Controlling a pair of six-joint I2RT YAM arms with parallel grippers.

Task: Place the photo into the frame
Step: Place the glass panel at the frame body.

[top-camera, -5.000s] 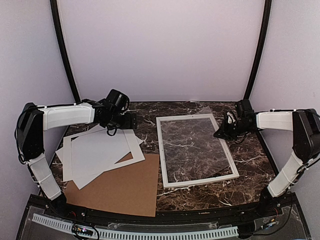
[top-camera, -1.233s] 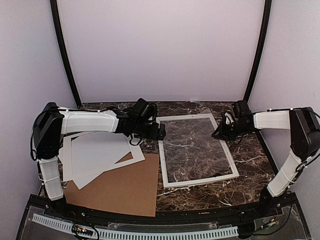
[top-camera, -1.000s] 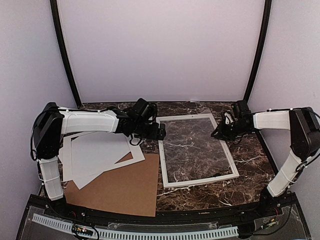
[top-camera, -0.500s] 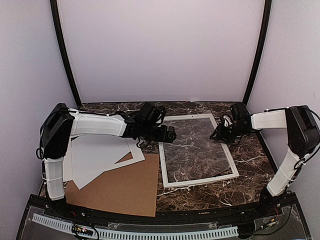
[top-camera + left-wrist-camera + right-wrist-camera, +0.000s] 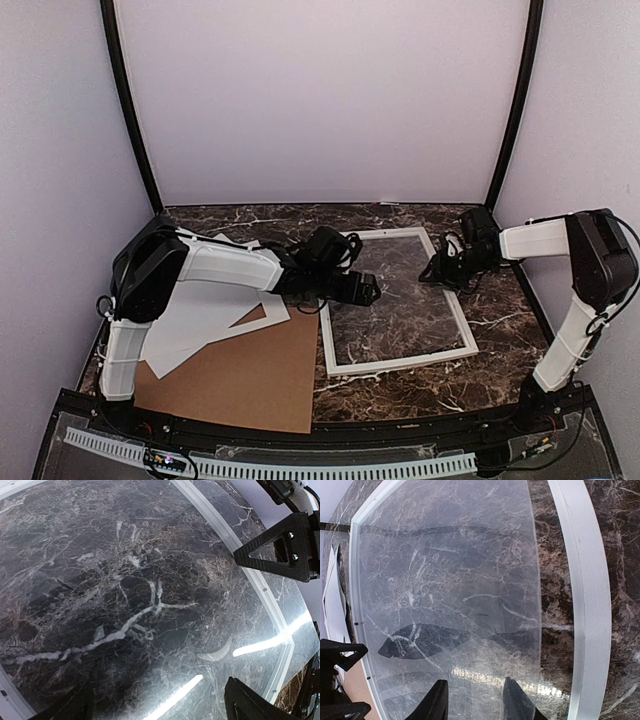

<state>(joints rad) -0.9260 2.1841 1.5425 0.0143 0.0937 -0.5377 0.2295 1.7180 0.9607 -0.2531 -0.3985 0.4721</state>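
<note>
The white frame [image 5: 400, 361] lies flat on the marble at centre right, with a clear sheet [image 5: 405, 300] inside its rails. The photo's printed face shows in no view. My left gripper [image 5: 366, 293] reaches over the frame's left side and hovers open above the clear sheet [image 5: 150, 580], its fingertips [image 5: 247, 705] wide apart with nothing between them. My right gripper [image 5: 434, 272] sits low at the frame's right rail [image 5: 585, 580]. Its fingers [image 5: 438, 704] stand apart over the clear sheet [image 5: 445, 555], near the sheet's right edge, holding nothing.
A stack of white sheets [image 5: 190, 320] lies at the left, a wide-bordered mat [image 5: 272, 300] among them. A brown cardboard sheet [image 5: 240, 380] lies at the front left, touching the frame's near-left corner. Black posts and pale walls stand close around the table.
My left arm has stretched right, from over the white sheets to over the clear sheet. My right gripper's jaws have widened in place. The clear sheet now sits inside the rails.
</note>
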